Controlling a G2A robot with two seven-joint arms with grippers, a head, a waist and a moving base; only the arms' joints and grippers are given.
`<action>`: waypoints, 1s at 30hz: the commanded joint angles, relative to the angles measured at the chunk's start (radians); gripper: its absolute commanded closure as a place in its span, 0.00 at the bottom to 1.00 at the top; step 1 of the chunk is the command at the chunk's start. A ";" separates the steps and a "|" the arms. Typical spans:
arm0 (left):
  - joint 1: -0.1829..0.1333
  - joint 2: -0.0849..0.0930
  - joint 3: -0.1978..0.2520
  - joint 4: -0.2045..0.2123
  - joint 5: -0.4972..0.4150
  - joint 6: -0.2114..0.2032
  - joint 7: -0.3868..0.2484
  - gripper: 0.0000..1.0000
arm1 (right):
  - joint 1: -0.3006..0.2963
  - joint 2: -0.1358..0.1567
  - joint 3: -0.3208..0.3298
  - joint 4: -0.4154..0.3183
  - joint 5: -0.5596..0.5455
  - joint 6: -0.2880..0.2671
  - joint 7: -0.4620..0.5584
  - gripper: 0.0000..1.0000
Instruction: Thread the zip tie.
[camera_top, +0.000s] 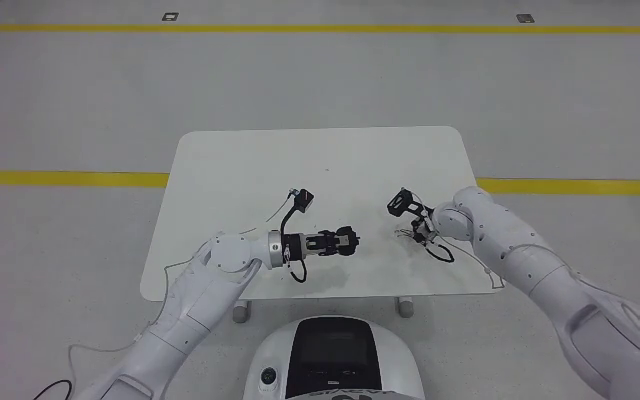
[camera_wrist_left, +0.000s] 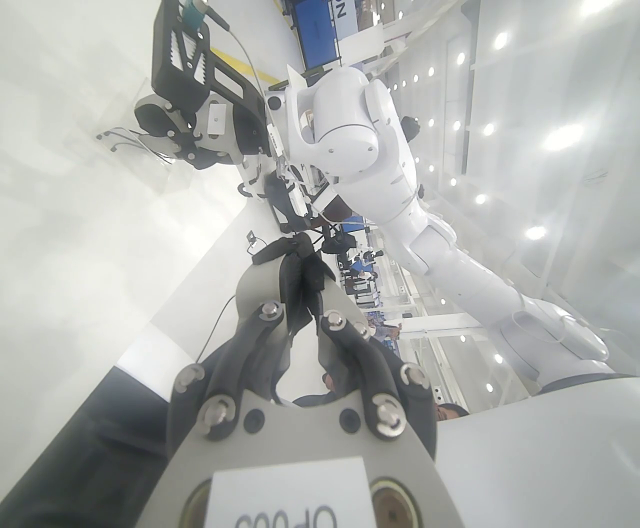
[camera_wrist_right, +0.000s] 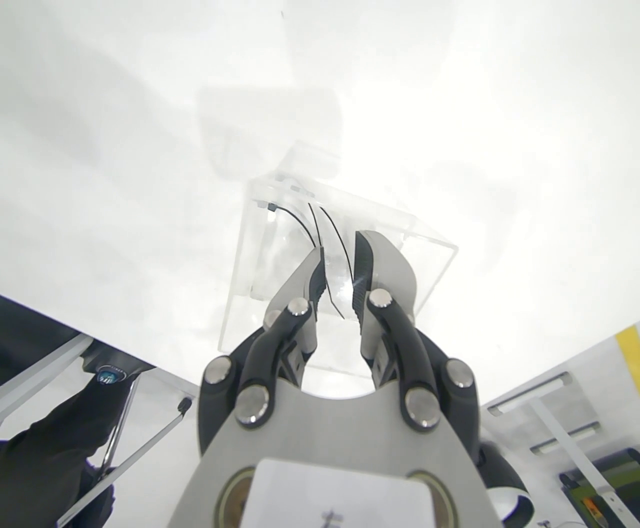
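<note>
The zip tie (camera_wrist_right: 337, 235) you are working toward is lying in a clear box (camera_wrist_right: 390, 220) on the white table (camera_top: 300, 160), one of several thin black straps curving across the box floor, with a small head showing at a far corner. Your right gripper (camera_wrist_right: 340, 270) is hanging directly over the box with its fingers partly spread. That strap is running through the gap between them and a second is passing just beside one pad. Neither pad is pressing on a strap, so you are gripping nothing. Your left gripper (camera_wrist_left: 300, 267) is hovering over the table's near side, well apart from the box, with its fingers pressed together and nothing visible between them. By this evidence you are standing at the very start. No strap is lifted, and no tail appears to be sitting in a head, though the ends are too fine to be sure. You are facing the whole sequence: closing on one strap, raising it clear, bringing its tail to the head and feeding it through.
</note>
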 joint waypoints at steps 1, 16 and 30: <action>0.000 0.000 0.000 0.000 0.000 0.000 0.000 1.00 | 0.000 -0.002 0.000 0.002 -0.002 0.000 0.002 0.86; 0.000 0.000 0.000 0.000 0.000 0.000 0.000 1.00 | 0.005 -0.019 -0.003 0.027 0.007 0.000 0.013 1.00; 0.000 0.000 0.000 0.000 0.000 0.000 0.000 1.00 | -0.002 0.011 0.037 -0.048 0.015 0.000 0.035 1.00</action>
